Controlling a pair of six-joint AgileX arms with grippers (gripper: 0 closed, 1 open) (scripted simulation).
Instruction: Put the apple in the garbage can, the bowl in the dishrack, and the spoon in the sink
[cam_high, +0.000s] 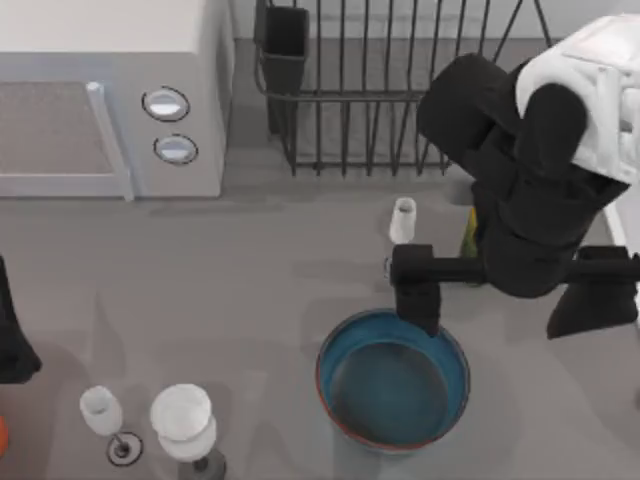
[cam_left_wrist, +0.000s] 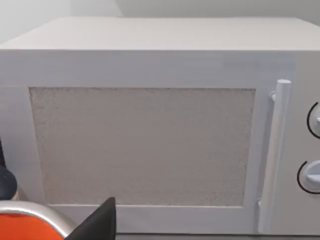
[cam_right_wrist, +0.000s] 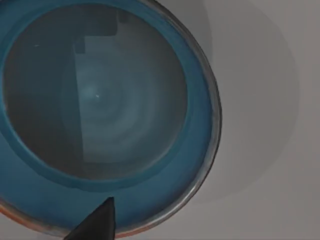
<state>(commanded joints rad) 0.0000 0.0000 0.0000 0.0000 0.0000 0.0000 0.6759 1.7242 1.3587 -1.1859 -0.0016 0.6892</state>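
right arm (cam_high: 545, 190) fills the top view's right, nearest the camera | dishrack (cam_high: 400, 90) behind it, empty | bowl (cam_high: 393, 377) on the table below | right gripper (cam_high: 418, 300) at the bowl's far rim, jaw spread: cannot tell | step: bowl pickup; next: clamp rim, lift to rack | left arm (cam_high: 12, 330) parked at left edge.

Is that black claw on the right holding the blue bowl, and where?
Not clearly. The right gripper sits at the bowl's far rim, but whether its fingers pinch that rim cannot be told.
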